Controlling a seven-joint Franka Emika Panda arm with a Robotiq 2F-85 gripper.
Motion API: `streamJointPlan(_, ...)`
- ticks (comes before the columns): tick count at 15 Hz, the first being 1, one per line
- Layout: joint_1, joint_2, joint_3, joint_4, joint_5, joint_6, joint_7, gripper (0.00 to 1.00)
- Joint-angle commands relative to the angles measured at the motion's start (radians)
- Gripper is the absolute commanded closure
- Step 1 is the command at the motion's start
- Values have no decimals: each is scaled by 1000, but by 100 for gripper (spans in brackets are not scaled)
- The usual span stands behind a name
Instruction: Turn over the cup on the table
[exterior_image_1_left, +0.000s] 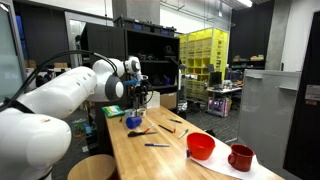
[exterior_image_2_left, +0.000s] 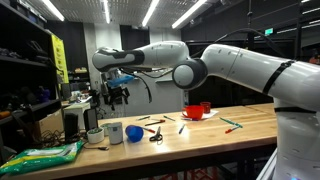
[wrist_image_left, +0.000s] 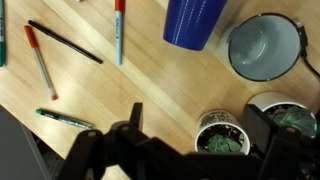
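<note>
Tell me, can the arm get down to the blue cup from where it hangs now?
Probably yes. The gripper hangs open above the table, with nothing between it and the cup. A grey mug close beside the cup may crowd the jaws on that side.

Cup (wrist_image_left: 196, 22) on table (wrist_image_left: 150, 95). Wrist view: open-topped vessel (wrist_image_left: 262, 47) just right of cup; pens (wrist_image_left: 65, 42) left of cup; two small pots (wrist_image_left: 222, 133) below cup. In an exterior view: bowl (exterior_image_1_left: 201, 146), handled mug (exterior_image_1_left: 241, 156) well apart from cup.
</note>
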Motion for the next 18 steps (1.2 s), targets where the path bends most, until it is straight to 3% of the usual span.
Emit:
streamJointPlan(1, -1, 7, 0, 13, 0, -6, -2, 0)
streamJointPlan(18, -7, 11, -5, 11, -7, 26, -13, 0)
